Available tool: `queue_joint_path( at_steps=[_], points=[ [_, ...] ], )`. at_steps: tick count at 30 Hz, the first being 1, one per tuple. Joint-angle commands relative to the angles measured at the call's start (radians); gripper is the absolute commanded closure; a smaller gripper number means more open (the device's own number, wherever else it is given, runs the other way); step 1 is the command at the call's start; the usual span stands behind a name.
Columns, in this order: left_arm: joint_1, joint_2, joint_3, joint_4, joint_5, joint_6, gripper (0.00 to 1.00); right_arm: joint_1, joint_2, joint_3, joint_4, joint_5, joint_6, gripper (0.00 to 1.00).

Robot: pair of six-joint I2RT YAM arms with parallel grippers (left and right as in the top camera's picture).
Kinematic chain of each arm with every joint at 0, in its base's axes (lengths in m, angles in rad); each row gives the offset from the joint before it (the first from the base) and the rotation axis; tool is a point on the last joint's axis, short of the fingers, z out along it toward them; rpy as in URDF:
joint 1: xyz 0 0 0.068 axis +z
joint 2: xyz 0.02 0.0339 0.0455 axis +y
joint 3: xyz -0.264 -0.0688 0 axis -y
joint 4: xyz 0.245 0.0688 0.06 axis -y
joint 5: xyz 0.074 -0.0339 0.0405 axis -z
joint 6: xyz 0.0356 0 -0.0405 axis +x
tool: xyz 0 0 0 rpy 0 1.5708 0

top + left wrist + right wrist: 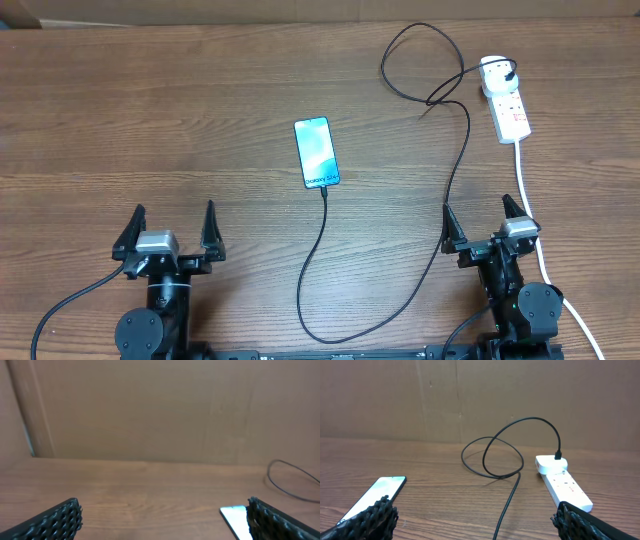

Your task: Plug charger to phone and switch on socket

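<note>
The phone [317,152] lies flat mid-table with its light blue screen up. The charger [455,170], a thin black cable, meets the phone's near end, curves toward the front edge, climbs the right side, loops, and ends in a black plug [511,71] seated in the far end of the white socket [507,103]. How its red switches stand is too small to tell. My left gripper [172,222] is open at front left, empty. My right gripper [478,210] is open at front right, with the cable [506,502] running past its left finger untouched. The wrist views show the phone [234,519] [376,491] and socket [565,484].
The socket's thick white cord [530,215] runs toward the front edge just right of my right arm. A brown cardboard wall [480,395] closes off the back of the wooden table [150,130].
</note>
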Motion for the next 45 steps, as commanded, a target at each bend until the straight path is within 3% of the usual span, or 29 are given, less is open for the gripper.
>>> queue_joint_path(
  at_steps=[1,14,23,39,45],
  points=[
    [0.012,-0.014,-0.039,0.059,-0.032,-0.003,0.00,0.007,-0.008,-0.010,0.004,0.006,0.006,0.00],
    [0.012,-0.014,-0.191,0.314,-0.053,-0.004,0.01,0.007,-0.008,-0.010,0.004,0.006,0.006,0.00],
    [0.012,-0.014,-0.219,0.344,-0.094,-0.010,0.00,0.007,-0.008,-0.010,0.004,0.006,0.006,0.00],
    [0.012,-0.014,-0.219,0.100,-0.060,-0.010,0.00,0.007,-0.008,-0.010,0.004,0.006,0.006,0.00],
    [0.012,-0.014,-0.219,0.093,-0.028,0.024,0.00,0.007,-0.008,-0.010,0.004,0.006,0.006,0.00]
  ],
)
